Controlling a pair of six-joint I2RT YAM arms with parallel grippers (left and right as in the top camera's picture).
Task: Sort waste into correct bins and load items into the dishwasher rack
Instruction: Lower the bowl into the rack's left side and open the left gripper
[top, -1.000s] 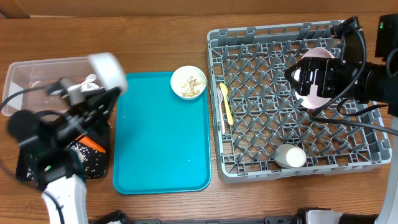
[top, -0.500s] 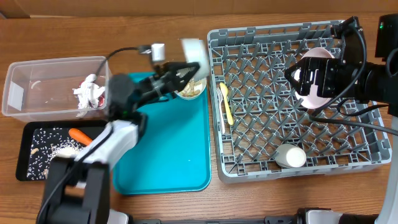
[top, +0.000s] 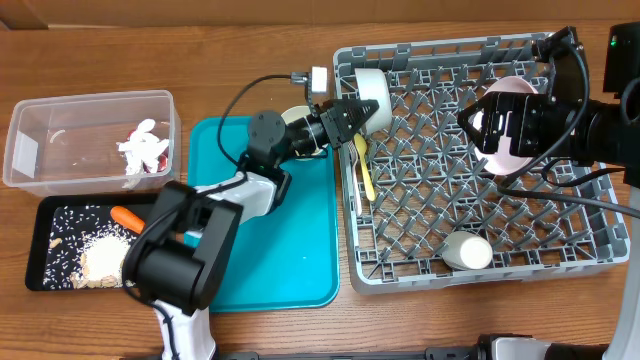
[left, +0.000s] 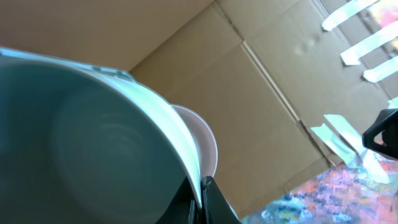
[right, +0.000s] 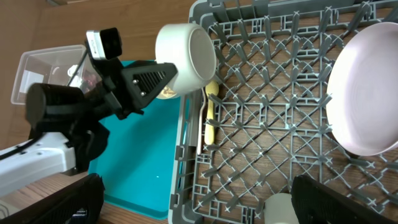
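left jaws pinching rim of white bowl (top: 375, 86) over left edge of dishwasher rack (top: 430, 200); right jaws spread.

The tabletop (top: 260, 60) is brown wood with plain grain and a faint sheen. The dishwasher rack (top: 470, 277) is matt grey moulded plastic. The white bowl (right: 183, 56) looks smooth and glossy (ceramic or hard plastic, hard to tell), as does the pale plate (right: 364, 93). The teal tray (top: 260, 230) is smooth plastic, the tub (top: 15, 150) clear plastic, the black tray (top: 33, 245) matt. The paper (top: 140, 145) is white, crumpled and rough
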